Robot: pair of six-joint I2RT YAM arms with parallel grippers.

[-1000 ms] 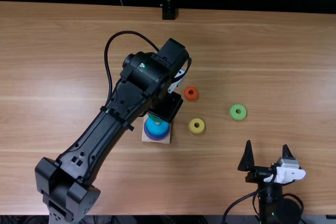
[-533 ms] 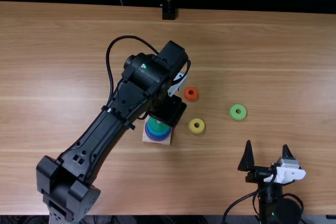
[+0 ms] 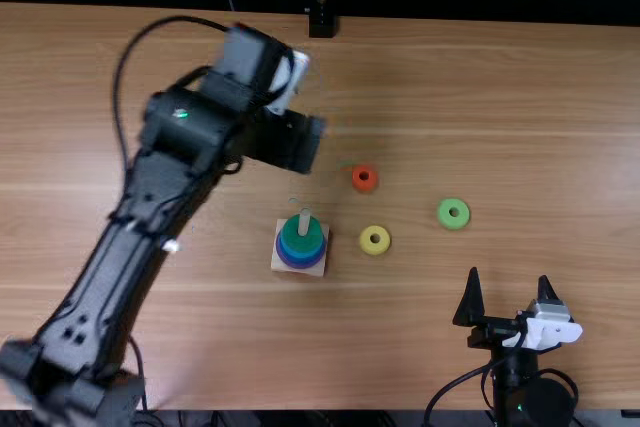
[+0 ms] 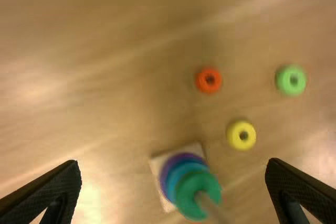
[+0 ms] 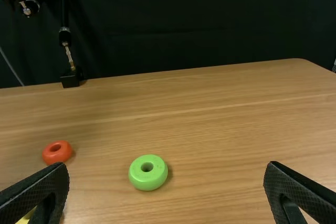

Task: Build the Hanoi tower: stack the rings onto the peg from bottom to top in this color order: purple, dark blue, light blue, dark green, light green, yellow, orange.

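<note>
My left gripper [image 3: 290,142] is raised behind the peg's base; in its wrist view the left gripper [image 4: 173,190] is open, nothing between its fingertips. The peg [image 3: 304,222] stands on a square base [image 3: 281,259], wearing purple [image 3: 303,264], blue [image 3: 319,252] and, on top, dark green [image 3: 300,238] rings. Loose on the table, right of the base, lie the yellow ring [image 3: 374,250], the orange ring [image 3: 364,187] and the light green ring [image 3: 453,223]. At the near right my right gripper [image 3: 511,297] is open and empty; its wrist view shows the right gripper [image 5: 166,190] fingers wide apart.
At the table's far edge stands a camera mount [image 3: 321,22]. The left arm's black links cross the left part of the table, with a cable looping beside them. A dark curtain [image 5: 199,19] hangs behind the table.
My left gripper has moved up and away from the peg, toward the far left, uncovering the peg and the dark green ring on it. The right arm has stayed still.
</note>
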